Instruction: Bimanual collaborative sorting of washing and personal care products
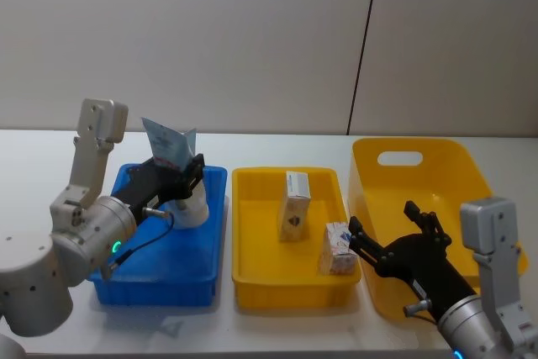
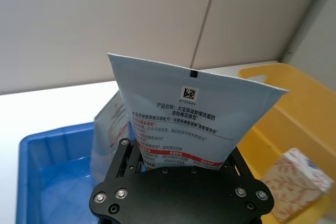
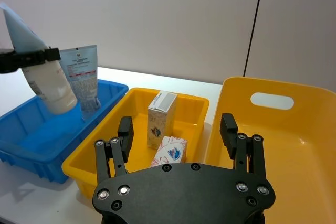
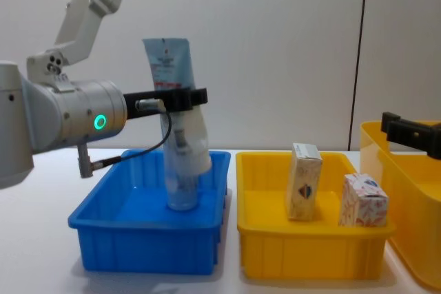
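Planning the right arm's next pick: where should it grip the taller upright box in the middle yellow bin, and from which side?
Likely its upper half, across the narrow faces, from above. The taller box stands on end with its top free, while the walls of the middle yellow bin and the shorter box nearby crowd its lower sides. The right end effector is open.

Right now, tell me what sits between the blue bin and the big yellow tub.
A shallow yellow tray holding a tall cream box and a short cream box, head view.

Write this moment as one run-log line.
left gripper: shut on tube, over blue bin | right gripper: open, near yellow tray | boxes: in yellow tray
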